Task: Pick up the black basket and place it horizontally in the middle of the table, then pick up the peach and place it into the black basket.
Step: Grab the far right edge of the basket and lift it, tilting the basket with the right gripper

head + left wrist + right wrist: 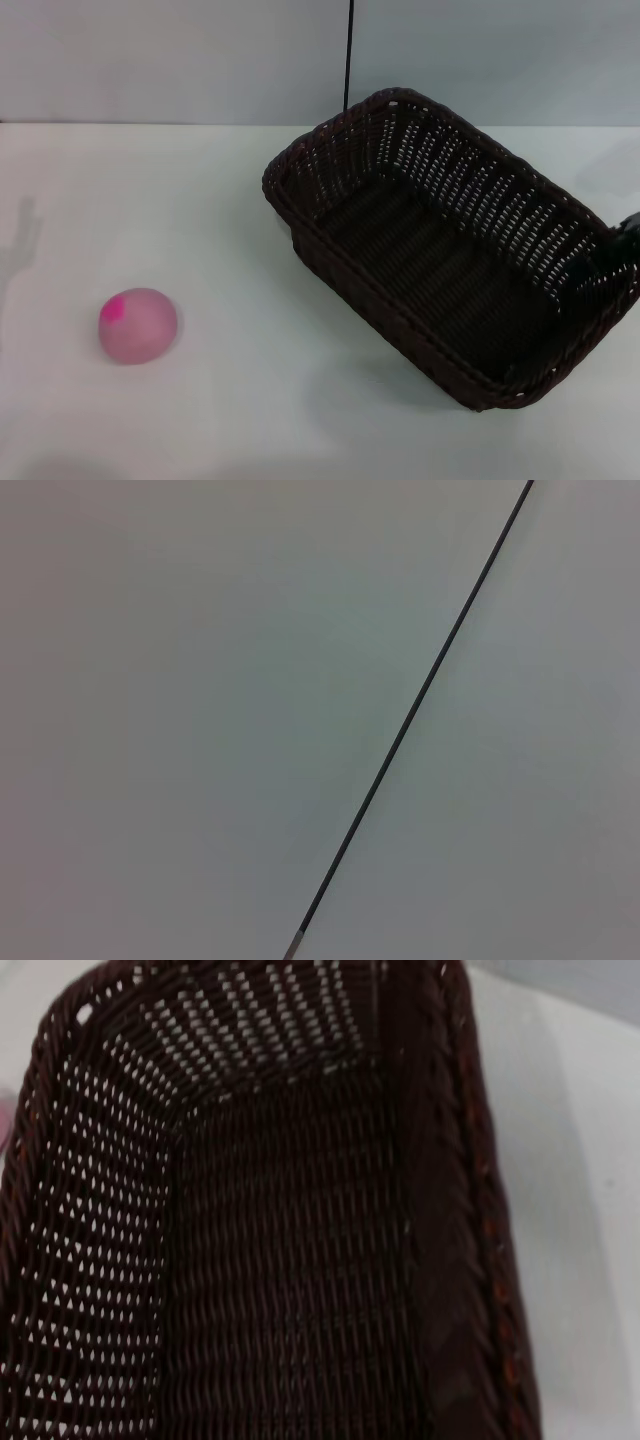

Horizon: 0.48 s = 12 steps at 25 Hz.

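Observation:
The black basket (450, 250) is at the right of the white table (230, 200), set diagonally, open side up and empty. It stands on the table, with a soft shadow under its near side. Only a dark part of my right gripper (625, 243) shows at the right edge, at the basket's right rim. The right wrist view looks straight into the basket (280, 1240). The peach (137, 324) lies alone on the table at the front left, magenta patch up. My left gripper is out of view.
A thin black cable (348, 55) runs up the pale wall behind the basket; it also shows in the left wrist view (420, 695). A faint shadow (22, 235) falls on the table's far left.

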Each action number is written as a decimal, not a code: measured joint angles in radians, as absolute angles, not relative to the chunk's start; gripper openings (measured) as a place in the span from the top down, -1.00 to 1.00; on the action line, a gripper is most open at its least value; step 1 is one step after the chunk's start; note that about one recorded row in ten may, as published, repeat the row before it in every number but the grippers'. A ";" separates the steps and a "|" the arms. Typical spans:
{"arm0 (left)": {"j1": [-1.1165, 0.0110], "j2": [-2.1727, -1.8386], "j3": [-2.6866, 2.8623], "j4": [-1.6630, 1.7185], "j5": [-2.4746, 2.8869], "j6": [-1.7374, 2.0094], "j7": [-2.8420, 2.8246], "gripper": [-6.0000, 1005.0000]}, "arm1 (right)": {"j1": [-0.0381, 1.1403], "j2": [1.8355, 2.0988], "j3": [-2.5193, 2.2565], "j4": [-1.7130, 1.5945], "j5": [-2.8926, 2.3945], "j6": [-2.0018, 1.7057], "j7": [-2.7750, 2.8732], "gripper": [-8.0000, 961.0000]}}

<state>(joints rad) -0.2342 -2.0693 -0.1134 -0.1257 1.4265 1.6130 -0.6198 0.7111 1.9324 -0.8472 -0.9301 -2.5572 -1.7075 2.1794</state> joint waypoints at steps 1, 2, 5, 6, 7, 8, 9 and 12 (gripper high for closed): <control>-0.235 -2.069 -0.113 -0.128 1.426 1.611 -0.620 -0.53 | 0.711 1.934 -0.852 -0.923 -2.558 -1.703 2.179 -0.64; -0.236 -2.069 -0.113 -0.128 1.427 1.610 -0.620 -0.53 | 0.711 1.936 -0.856 -0.919 -2.558 -1.701 2.178 -0.63; -0.243 -2.069 -0.113 -0.129 1.427 1.604 -0.620 -0.53 | 0.703 1.942 -0.867 -0.917 -2.559 -1.700 2.169 -0.61; -0.243 -2.069 -0.113 -0.129 1.427 1.604 -0.620 -0.53 | 0.703 1.942 -0.867 -0.917 -2.559 -1.700 2.169 -0.55; -0.244 -2.069 -0.113 -0.129 1.427 1.601 -0.620 -0.53 | 0.702 1.943 -0.866 -0.918 -2.559 -1.700 2.169 -0.49; -0.244 -2.069 -0.113 -0.129 1.427 1.601 -0.620 -0.53 | 0.702 1.943 -0.866 -0.918 -2.559 -1.700 2.169 -0.43; -0.248 -2.069 -0.113 -0.129 1.426 1.598 -0.620 -0.53 | 0.701 1.943 -0.862 -0.919 -2.559 -1.699 2.169 -0.37; -0.251 -2.069 -0.113 -0.129 1.427 1.592 -0.620 -0.53 | 0.701 1.943 -0.861 -0.919 -2.559 -1.698 2.169 -0.20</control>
<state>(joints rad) -0.2509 -2.0693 -0.1135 -0.1289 1.4265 1.5919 -0.6197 0.7009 1.9428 -0.8606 -0.9190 -2.5588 -1.6983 2.1694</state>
